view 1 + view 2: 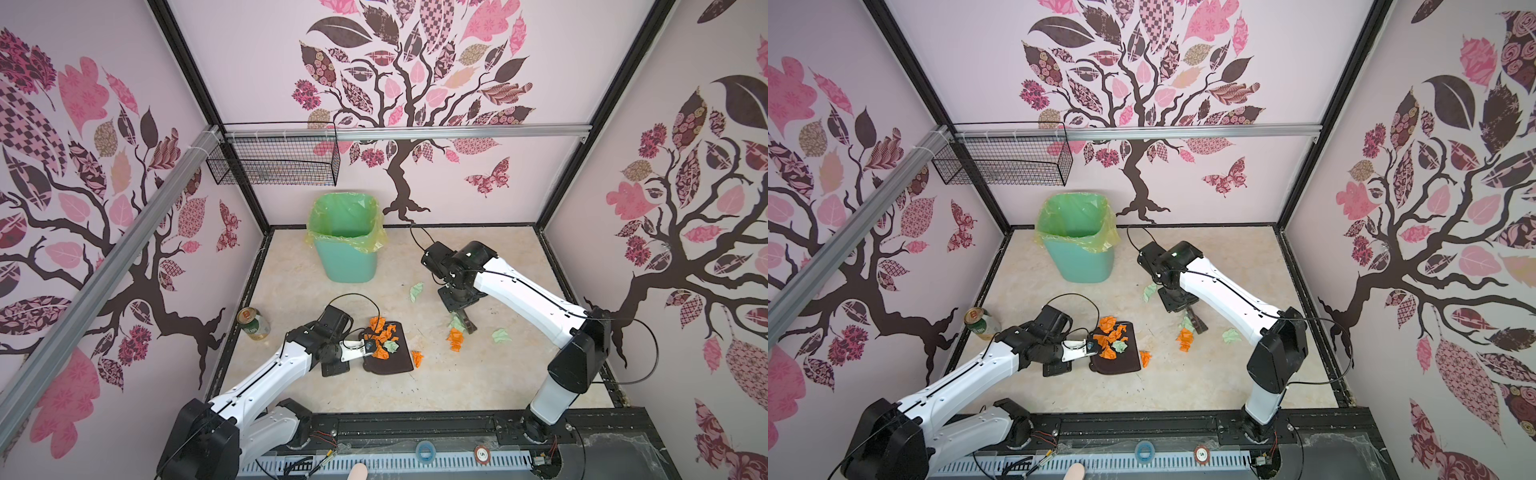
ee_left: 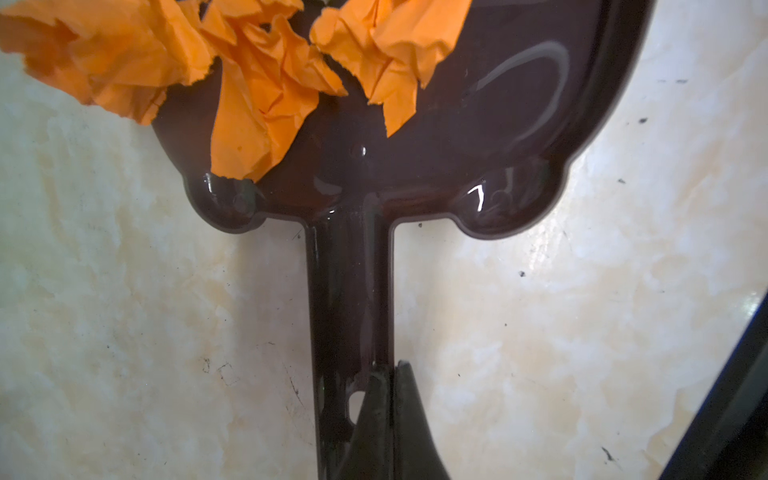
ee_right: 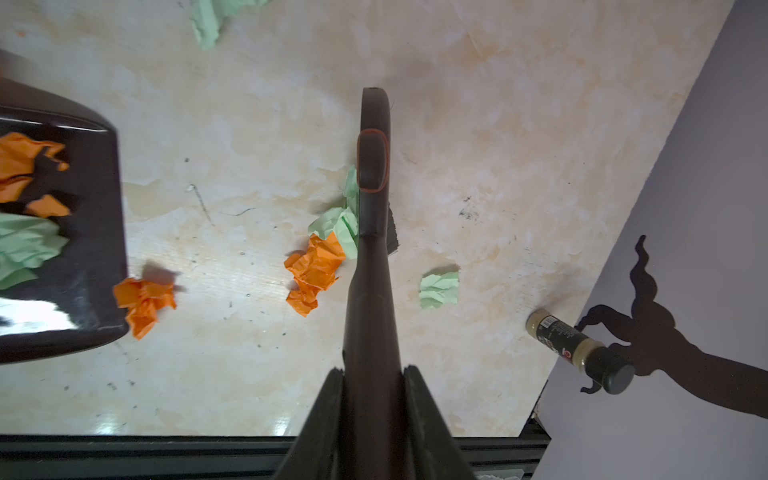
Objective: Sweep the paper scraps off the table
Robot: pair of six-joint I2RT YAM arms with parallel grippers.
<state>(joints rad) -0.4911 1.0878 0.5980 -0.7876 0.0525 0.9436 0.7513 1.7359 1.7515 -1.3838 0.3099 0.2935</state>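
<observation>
Marbled cream table, pink tree-print walls; left tool grips dustpan, right tool grips brush.

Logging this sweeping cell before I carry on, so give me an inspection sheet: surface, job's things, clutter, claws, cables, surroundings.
Surface: table, cream marbled, scuffed with dark specks.
Job's things: paper scraps, orange and green, several piled on the dustpan; about five loose on the table, one orange at the pan's lip, one green against the brush.
Clutter: drink can standing near the left edge; spice bottle against a wall.
Claws: left claw shut on the dustpan's handle; right claw shut on the brush's handle.
Cables: black cable loops over each wrist, clear of the scraps.
Surroundings: lined green bin at the back, wire basket on the rail, tree-patterned walls.
</observation>
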